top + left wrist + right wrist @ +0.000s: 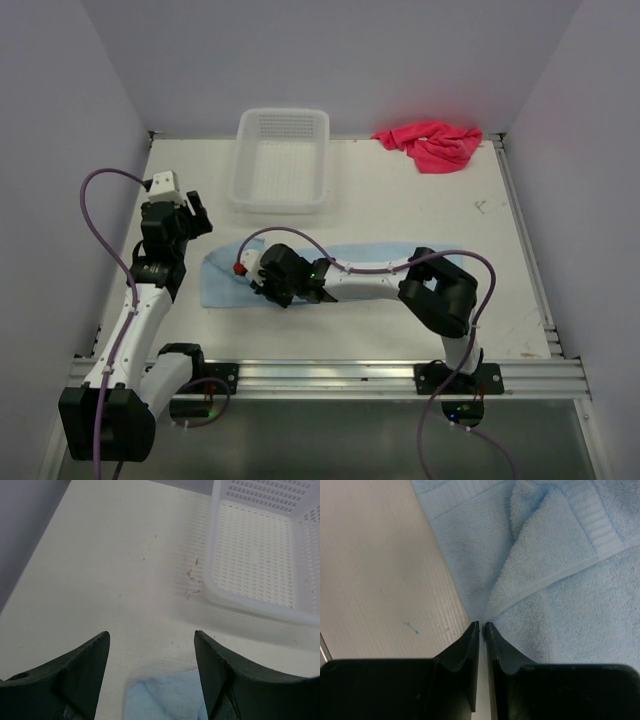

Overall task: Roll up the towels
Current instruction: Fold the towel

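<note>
From the overhead view I have the blue towel (pixel 218 285) spread across the middle of the table (pixel 420 210), lying lengthwise from left to right, with my right arm stretched out over it. The right gripper (pixel 481 624) sits over the towel's left part. On its wrist camera the jaws are closed to a thin slit and a folded edge of the cloth runs straight into the tips, so I read it as pinching the towel at that edge. The left gripper (pixel 151 634) hovers at the left of the overhead frame, jaws wide apart and holding nothing. Its wrist view shows a corner of the blue towel low between the fingers and the white basket (pixel 260 607) in the upper right. A pink towel (pixel 432 143) lies crumpled at the top right of the table, apart from the basket.
</note>
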You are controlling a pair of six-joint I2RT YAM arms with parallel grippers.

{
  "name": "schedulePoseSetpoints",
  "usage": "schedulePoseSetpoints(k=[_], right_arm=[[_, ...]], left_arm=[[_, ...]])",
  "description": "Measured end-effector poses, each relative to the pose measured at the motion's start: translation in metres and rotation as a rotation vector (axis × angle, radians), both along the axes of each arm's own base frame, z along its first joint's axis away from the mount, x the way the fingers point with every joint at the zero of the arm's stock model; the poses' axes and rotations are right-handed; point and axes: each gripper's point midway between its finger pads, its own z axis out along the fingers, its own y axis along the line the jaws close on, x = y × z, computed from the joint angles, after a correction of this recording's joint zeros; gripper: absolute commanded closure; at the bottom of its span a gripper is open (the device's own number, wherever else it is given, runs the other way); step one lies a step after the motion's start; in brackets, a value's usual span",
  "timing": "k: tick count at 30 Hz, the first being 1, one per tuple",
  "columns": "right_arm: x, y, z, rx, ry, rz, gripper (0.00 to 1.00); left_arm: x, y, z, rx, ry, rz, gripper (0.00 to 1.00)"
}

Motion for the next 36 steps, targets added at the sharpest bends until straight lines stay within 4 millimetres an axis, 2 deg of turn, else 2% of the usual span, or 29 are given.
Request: schedulePoseSetpoints(k=[6, 10, 16, 20, 26, 29, 36], right_arm=[[0.004, -0.002, 0.000, 0.000, 0.002, -0.041, 0.71], [0.023, -0.004, 0.009, 0.040, 0.051, -0.141, 0.66], [0.092, -0.001, 0.048, 0.216, 0.133, -0.374, 0.62], [0.129, 0.003, 0.048, 0.270, 0.155, -0.468, 0.62], [0.132, 0.016, 0.016, 0.235, 0.190, -0.471, 0.57], [0.132, 0.020, 0.007, 0.217, 0.184, -0.459, 0.55], [0.138, 0.026, 0.012, 0.219, 0.146, -0.428, 0.53]], left_arm=[[-0.001, 0.000, -0.001, -0.001, 0.005, -0.001, 0.27], [-0.002, 0.000, -0.004, -0.001, 0.017, -0.001, 0.27], [-0.003, -0.002, -0.004, -0.005, 0.018, -0.008, 0.27], [-0.003, -0.004, -0.004, -0.011, 0.017, -0.017, 0.27], [-0.002, -0.009, -0.004, -0.033, 0.015, -0.035, 0.27], [-0.002, -0.011, -0.004, -0.038, 0.015, -0.046, 0.27], [-0.002, -0.015, -0.005, -0.050, 0.019, -0.069, 0.27]])
